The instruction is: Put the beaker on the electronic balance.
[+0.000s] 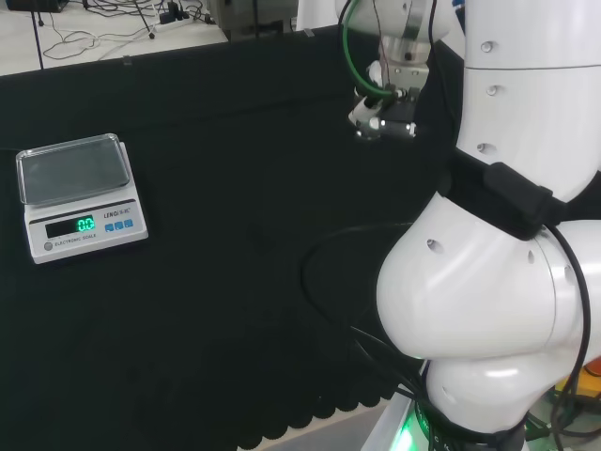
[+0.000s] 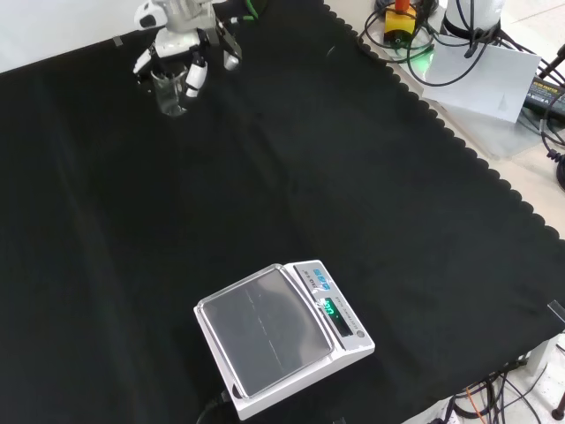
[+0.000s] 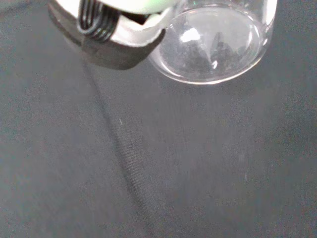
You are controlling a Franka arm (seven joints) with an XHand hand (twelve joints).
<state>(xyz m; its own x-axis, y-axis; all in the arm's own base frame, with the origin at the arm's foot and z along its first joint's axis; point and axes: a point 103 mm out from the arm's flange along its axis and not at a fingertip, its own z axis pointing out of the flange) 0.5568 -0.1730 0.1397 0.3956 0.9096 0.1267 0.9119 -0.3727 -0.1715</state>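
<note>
Robot hand (image 2: 181, 44) sits at the far left of the front view, its black and white fingers (image 2: 196, 75) curled down around a clear beaker (image 2: 169, 93) so that they close on its upper part. The beaker stands upright, its long axis vertical and its open mouth pointing up toward the palm, with its base at or just above the black cloth of the table (image 2: 291, 168); I cannot tell whether it touches. From the wrist view the round clear bottom of the beaker (image 3: 215, 42) shows just beside a blurred white and black part of the robot hand (image 3: 119, 29).

Well apart from it, at the near edge of the front view, the electronic balance (image 2: 282, 340) rests flat on the table with its weighing pan bare and its lit display facing right. In the head view the balance (image 1: 80, 197) lies at the left, and the robot hand (image 1: 385, 113) hangs to the left of the arm's large white links.
</note>
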